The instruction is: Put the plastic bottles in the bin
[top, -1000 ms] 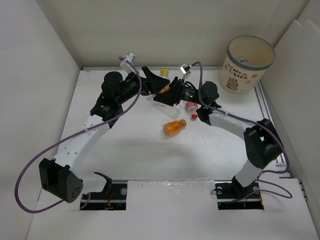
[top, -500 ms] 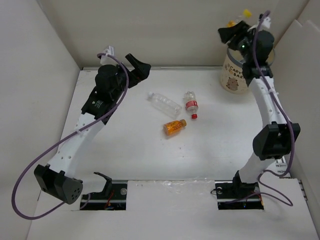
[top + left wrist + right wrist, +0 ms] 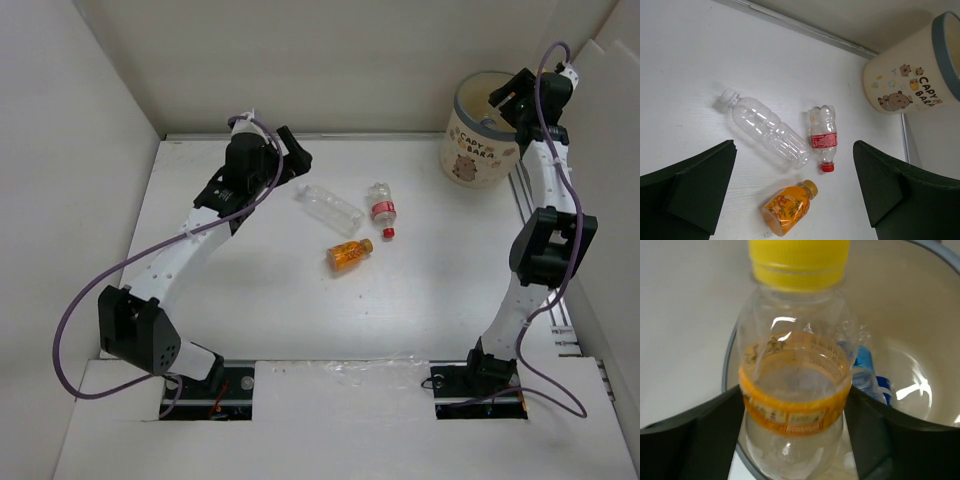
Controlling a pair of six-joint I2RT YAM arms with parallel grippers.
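Yellow-capped bottle [image 3: 795, 365]: upright over the bin's mouth, between the right gripper's fingers.
Right gripper [image 3: 795, 396]: jaws opening around the bottle's orange label band.
Bin [image 3: 470, 160]: at the table's [image 3: 250, 300] 1 o'clock corner, with a blue-labelled bottle [image 3: 867, 372] inside.
Plain clear bottle [image 3: 767, 130]: lying on the table.
Red-labelled bottle [image 3: 823, 137]: just beside the clear one at its 3 o'clock, cap toward 6 o'clock.
Orange bottle [image 3: 787, 209]: at 6 o'clock of both, apart.
Left gripper [image 3: 794, 150]: jaws wide, empty, above these three.
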